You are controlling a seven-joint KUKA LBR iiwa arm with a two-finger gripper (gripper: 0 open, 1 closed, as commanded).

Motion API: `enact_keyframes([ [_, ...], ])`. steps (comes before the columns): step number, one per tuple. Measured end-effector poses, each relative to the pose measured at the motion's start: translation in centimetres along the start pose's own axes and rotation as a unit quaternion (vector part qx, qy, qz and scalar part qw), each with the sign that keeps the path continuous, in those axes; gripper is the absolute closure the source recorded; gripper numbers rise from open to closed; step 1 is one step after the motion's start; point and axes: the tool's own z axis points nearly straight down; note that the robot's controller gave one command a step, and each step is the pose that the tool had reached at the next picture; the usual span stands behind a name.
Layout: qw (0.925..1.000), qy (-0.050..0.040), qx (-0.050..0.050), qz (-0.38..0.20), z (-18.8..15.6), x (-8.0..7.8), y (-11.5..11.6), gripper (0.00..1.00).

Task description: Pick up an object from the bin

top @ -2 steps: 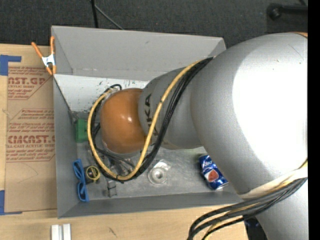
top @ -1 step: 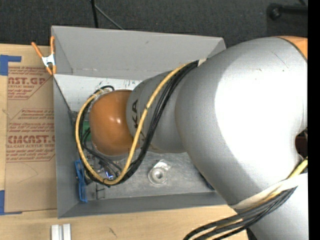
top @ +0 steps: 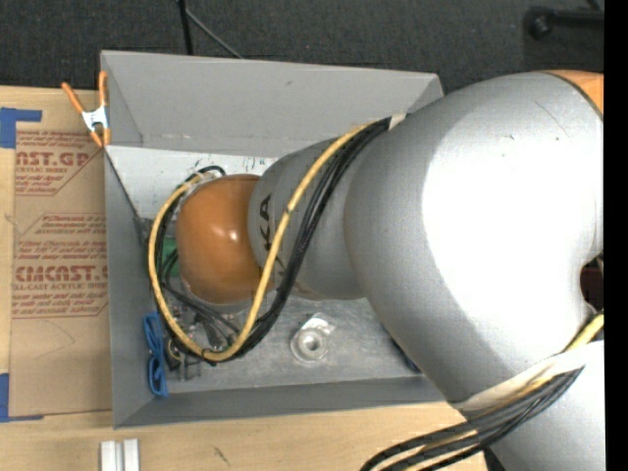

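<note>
A small clear round piece with a hole in its middle [top: 312, 342] lies on the bin floor near the front wall. A blue bent thing [top: 153, 353] rests in the front left corner against the left wall. Beside it sits a small dark thing [top: 186, 358], too hidden to name. A bit of something green [top: 169, 254] peeks out at the left, mostly covered from above.
The arm reaches in from the right and covers the middle and right of the bin. Its orange dome and looped yellow and black cables hang over the left half, hiding what lies beneath. A strip of bare floor shows along the front wall.
</note>
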Motion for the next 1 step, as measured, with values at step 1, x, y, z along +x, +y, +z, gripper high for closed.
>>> enact_keyframes([
  [1,1.0000,-0.0027,0.000,0.000,-9.55,-0.23,0.11,1.00],
])
